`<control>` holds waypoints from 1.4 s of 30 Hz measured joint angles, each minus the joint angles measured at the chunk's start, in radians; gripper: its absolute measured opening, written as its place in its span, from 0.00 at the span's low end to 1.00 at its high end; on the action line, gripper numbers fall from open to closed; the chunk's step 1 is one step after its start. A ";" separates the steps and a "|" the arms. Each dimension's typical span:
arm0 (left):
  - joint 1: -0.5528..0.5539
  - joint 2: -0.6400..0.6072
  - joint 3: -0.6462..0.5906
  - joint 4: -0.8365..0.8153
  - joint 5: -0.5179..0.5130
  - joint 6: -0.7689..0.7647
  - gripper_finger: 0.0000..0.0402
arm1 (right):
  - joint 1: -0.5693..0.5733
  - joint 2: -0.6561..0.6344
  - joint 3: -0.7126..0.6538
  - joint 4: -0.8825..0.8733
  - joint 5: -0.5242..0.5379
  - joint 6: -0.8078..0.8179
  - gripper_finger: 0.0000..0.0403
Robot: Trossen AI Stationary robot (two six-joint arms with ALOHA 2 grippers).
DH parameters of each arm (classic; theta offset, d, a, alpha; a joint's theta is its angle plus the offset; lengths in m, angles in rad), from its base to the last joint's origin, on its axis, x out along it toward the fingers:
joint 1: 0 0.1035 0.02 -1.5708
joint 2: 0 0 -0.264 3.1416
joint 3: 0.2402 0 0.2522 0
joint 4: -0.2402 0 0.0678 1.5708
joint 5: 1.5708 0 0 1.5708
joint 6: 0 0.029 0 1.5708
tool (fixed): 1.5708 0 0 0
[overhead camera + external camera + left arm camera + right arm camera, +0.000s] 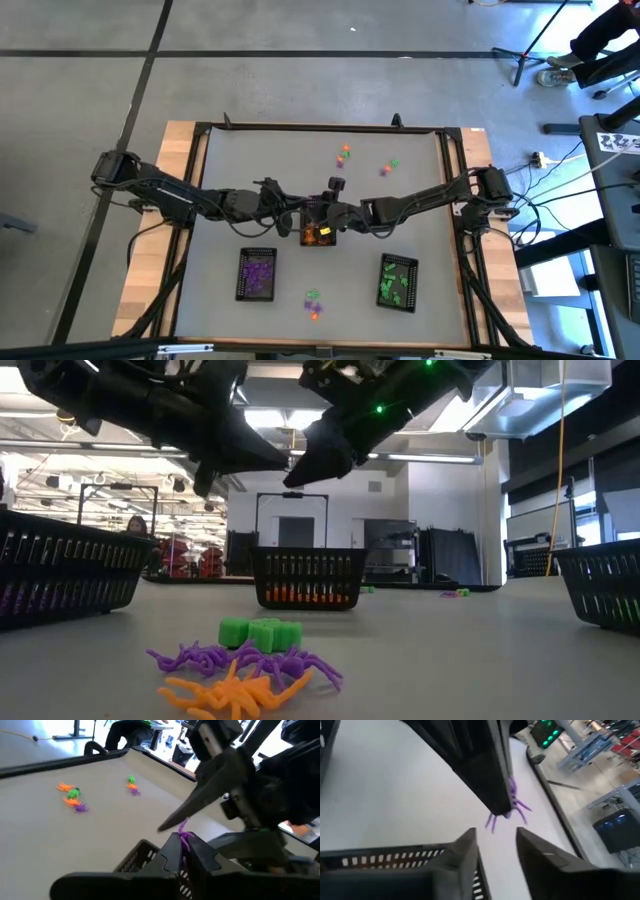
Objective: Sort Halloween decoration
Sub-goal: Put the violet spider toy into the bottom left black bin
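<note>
My two grippers meet over the middle of the table, above the black tray of orange trinkets (318, 234). My left gripper (181, 839) is shut on a small purple spider-like Halloween decoration (185, 831). My right gripper (495, 839) stands open just in front of it, its fingers clear of the purple trinket (514, 806). Loose trinkets lie on the table far off (345, 155), (388, 168) and near the front edge (250, 665). My left gripper pinches the purple trinket's body (510, 795) between its two fingertips. The thin legs (520, 809) stick out past the tips. The fingers come nearly level from the table's left. The trinket is lifted clear, over the middle tray.
A tray of purple pieces (258, 275) stands near left and a tray of green pieces (398, 282) near right. A raised black frame (200, 170) borders the table. The low view shows the middle tray (305, 576) behind the front pile.
</note>
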 joint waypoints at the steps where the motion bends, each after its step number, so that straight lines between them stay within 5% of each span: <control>1: 0.001 -0.017 0.000 -0.021 -0.003 0.007 0.00 | 0.007 -0.007 0.000 0.000 0.008 -0.003 0.39; 6: 0.001 -0.155 0.000 -0.174 -0.014 0.021 0.00 | 0.052 -0.062 0.000 -0.028 0.106 -0.008 0.52; 11: -0.049 -0.313 0.000 -0.326 0.010 0.115 0.00 | 0.091 -0.131 0.000 -0.107 0.196 0.011 0.55; 17: -0.213 -0.422 0.086 -0.510 0.026 0.244 0.00 | 0.099 -0.184 -0.010 -0.181 -0.001 0.125 0.50; 26: -0.466 -0.291 0.318 -1.056 -0.085 0.055 0.00 | 0.097 -0.245 -0.225 0.000 -0.095 0.228 0.42; 34: -0.555 -0.185 0.321 -1.134 -0.011 -0.216 0.00 | 0.097 -0.333 -0.451 0.328 -0.106 0.256 0.41; 42: -0.565 -0.075 0.321 -1.134 0.071 -0.294 0.03 | 0.097 -0.355 -0.468 0.325 -0.094 0.255 0.41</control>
